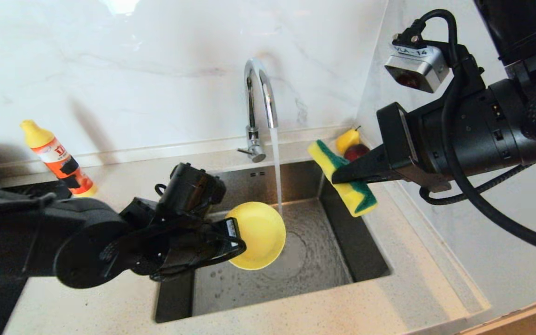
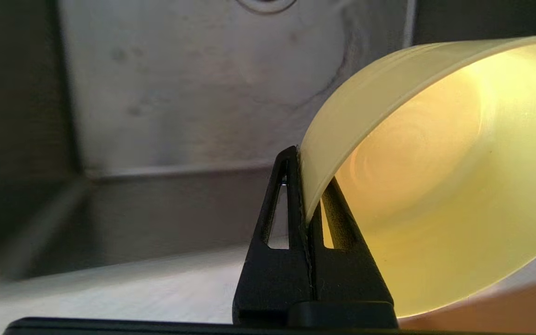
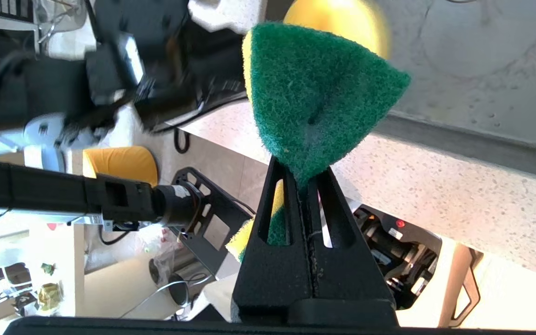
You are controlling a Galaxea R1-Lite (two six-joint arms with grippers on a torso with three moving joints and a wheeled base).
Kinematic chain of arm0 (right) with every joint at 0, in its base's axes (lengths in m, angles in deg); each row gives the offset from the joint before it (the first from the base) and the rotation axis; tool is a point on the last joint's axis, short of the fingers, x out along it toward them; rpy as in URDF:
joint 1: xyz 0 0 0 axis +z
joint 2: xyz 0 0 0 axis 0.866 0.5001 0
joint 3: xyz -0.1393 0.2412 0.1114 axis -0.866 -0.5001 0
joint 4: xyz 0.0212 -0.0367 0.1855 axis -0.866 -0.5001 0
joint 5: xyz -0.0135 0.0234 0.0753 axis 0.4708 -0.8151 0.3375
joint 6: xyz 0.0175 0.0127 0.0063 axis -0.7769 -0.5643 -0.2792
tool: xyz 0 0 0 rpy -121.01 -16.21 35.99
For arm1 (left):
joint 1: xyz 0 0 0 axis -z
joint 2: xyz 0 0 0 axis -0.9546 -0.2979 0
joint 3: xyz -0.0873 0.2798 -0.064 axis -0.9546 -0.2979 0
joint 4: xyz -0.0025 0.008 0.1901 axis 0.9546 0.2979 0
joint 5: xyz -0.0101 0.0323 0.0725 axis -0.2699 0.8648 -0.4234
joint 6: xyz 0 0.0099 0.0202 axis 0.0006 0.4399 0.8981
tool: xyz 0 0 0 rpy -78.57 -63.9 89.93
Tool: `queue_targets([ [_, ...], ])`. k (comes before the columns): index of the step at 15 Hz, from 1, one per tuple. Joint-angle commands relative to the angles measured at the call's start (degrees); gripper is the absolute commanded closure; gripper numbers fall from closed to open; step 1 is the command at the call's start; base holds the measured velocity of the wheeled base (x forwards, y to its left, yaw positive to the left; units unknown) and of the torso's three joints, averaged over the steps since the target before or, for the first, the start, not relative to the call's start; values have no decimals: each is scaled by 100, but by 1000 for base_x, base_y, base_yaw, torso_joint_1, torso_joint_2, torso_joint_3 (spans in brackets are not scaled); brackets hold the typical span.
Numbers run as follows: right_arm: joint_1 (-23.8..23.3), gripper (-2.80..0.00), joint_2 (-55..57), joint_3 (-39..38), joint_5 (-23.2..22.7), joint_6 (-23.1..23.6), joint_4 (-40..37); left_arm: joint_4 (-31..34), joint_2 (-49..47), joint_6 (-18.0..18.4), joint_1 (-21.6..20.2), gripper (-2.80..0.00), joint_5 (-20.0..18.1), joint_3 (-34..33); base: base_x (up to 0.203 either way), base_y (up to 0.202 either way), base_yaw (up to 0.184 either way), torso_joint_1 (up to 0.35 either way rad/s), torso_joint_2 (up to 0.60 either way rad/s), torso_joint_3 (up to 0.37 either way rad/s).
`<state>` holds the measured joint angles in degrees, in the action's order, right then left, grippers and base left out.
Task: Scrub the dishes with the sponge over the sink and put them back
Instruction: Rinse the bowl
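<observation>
My left gripper [image 1: 240, 242] is shut on the rim of a yellow bowl [image 1: 259, 235], holding it tilted above the steel sink [image 1: 370, 260] beside the running water. In the left wrist view the black fingers [image 2: 291, 204] pinch the yellow bowl's [image 2: 445, 186] wall, one inside and one outside. My right gripper [image 1: 338, 178] is shut on the sponge [image 1: 347, 186], yellow foam with a green face, held over the sink's right rim. The right wrist view shows the green sponge [image 3: 314, 93] squeezed between the fingers [image 3: 277, 200]. No other dish is fully in view.
A chrome faucet [image 1: 259, 93] pours a thin stream into the basin. An orange detergent bottle [image 1: 58, 158] stands on the counter at the left. A yellow and a red fruit [image 1: 351, 144] lie in the back right corner. The marble wall is close behind.
</observation>
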<state>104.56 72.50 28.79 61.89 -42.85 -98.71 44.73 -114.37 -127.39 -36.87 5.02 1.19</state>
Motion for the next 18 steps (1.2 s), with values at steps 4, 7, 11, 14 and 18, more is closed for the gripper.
queue_targets([
  [4, -27, 0, 18, -292, -31, -2, 73, 153, -993, -621, -331, 0, -11, 1079, 0, 0, 0, 0, 0, 0],
  [7, -27, 0, 8, -339, -155, -2, 66, 145, -1143, -813, -414, 0, -12, 1389, 0, 0, 0, 0, 0, 0],
  [11, -21, 0, -121, -612, -205, 5, 75, 149, -1558, -832, -415, 0, -16, 1762, 0, 0, 0, 0, 0, 0],
  [14, -27, 0, -146, -657, -233, 7, 189, 143, -1755, -833, -415, 0, -14, 1958, 0, 0, 0, 0, 0, 0],
  [18, -27, 0, -166, -710, -241, 0, 190, 95, -1956, -833, -430, 0, -10, 2199, 0, 0, 0, 0, 0, 0],
])
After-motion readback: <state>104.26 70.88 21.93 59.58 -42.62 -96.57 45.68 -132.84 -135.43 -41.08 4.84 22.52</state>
